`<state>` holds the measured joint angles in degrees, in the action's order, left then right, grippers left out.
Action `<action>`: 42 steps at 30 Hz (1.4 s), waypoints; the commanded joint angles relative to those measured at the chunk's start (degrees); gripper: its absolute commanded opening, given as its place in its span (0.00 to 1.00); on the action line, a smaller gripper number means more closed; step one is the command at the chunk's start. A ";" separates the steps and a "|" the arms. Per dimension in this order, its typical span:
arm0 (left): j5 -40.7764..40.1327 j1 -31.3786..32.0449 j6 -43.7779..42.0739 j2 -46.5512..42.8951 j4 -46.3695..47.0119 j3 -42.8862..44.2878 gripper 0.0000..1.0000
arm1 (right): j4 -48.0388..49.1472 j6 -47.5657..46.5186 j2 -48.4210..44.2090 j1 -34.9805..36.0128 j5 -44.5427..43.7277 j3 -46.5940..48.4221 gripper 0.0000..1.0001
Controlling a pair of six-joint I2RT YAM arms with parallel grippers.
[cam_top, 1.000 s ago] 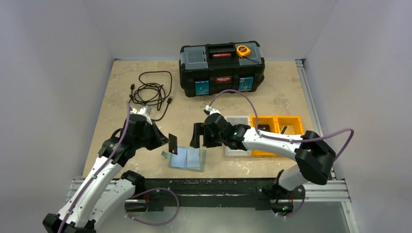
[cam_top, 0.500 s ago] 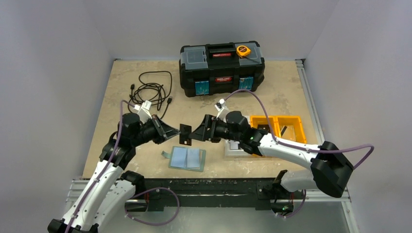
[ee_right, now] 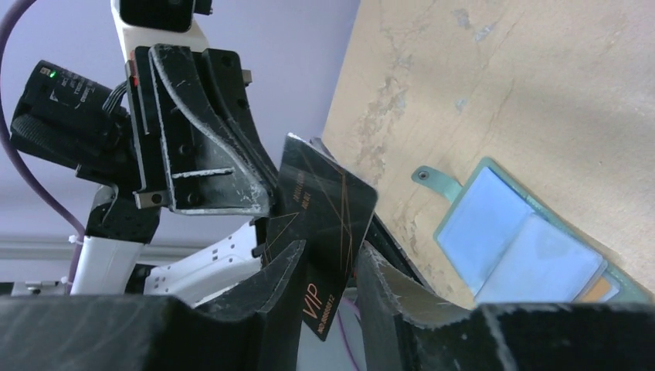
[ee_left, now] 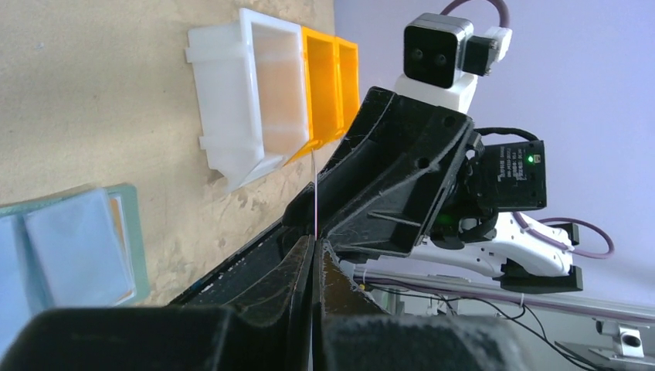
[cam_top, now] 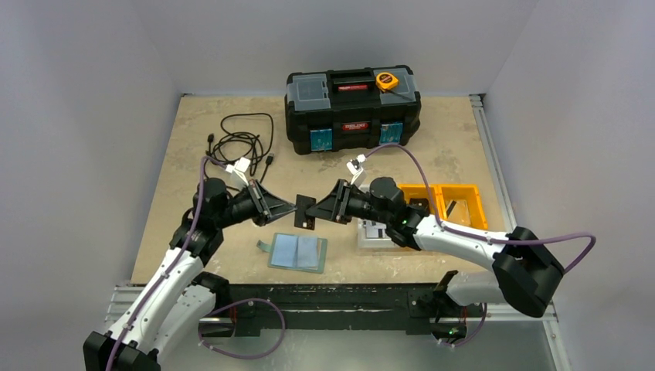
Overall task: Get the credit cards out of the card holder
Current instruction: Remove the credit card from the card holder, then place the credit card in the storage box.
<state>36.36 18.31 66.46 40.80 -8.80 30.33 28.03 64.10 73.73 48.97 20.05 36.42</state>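
A black credit card (cam_top: 305,212) hangs in the air above the table between both arms. My left gripper (cam_top: 292,210) is shut on its left end; in the left wrist view the card (ee_left: 316,193) is a thin edge rising from the pinched fingertips (ee_left: 317,243). My right gripper (ee_right: 330,263) has its fingers on either side of the card (ee_right: 324,209), with a sliver of gap still beside it. The teal card holder (cam_top: 299,252) lies open below, pale blue pockets up. A tan-orange card (ee_right: 599,290) peeks from its pocket.
A black toolbox (cam_top: 353,108) with an orange tape measure (cam_top: 387,79) stands at the back. A coiled black cable (cam_top: 241,144) lies at the back left. A white bin (cam_top: 378,232) and orange bins (cam_top: 440,202) sit under the right arm.
My left gripper carried the black card up and to the right. My right gripper rose, took the card between its fingers and narrowed around it.
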 commanded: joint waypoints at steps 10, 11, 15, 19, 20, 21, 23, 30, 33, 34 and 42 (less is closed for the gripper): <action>5.10 -0.38 -7.22 2.38 -4.01 4.35 0.17 | -4.20 -2.84 -4.70 -0.80 -2.11 1.55 0.00; 4.24 -0.38 -8.71 2.30 -6.47 5.48 0.19 | -5.87 -3.50 -5.35 -0.85 -2.91 1.75 0.00; 0.61 -0.38 -14.09 2.79 -15.85 9.58 0.46 | -14.01 -6.14 -8.57 -1.72 -6.96 2.81 0.00; -4.50 -0.38 -18.63 3.27 -23.79 13.13 0.61 | -27.00 -9.76 -12.56 -3.85 -13.10 4.81 0.00; -5.67 -0.38 -19.74 3.36 -25.05 13.67 0.64 | -31.75 -10.71 -13.95 -4.63 -14.94 5.50 0.00; -6.12 -0.38 -20.24 3.47 -25.88 13.98 0.65 | -34.86 -11.83 -14.94 -5.51 -17.87 6.25 0.00; -6.70 -0.36 -21.05 3.61 -26.69 14.31 0.67 | -42.04 -13.84 -16.54 -7.37 -22.25 7.79 0.00; -7.01 -0.38 -22.44 4.20 -27.73 14.81 0.68 | -63.02 -18.61 -17.74 -15.80 -38.75 12.52 0.00; -6.92 -0.35 -22.80 4.33 -28.13 14.84 0.68 | -67.53 -19.94 -17.30 -18.75 -44.34 13.88 0.00; -6.84 -0.35 -22.85 4.44 -28.24 14.73 0.68 | -68.83 -20.23 -17.06 -19.47 -46.17 14.37 0.00; -6.61 -0.37 -22.99 4.29 -28.38 13.81 0.68 | -73.06 -21.86 -9.41 -23.33 -52.88 15.46 0.00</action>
<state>29.80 17.76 44.77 45.17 -37.56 42.65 -41.10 43.83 60.75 26.39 -26.61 49.60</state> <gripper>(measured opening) 0.682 0.004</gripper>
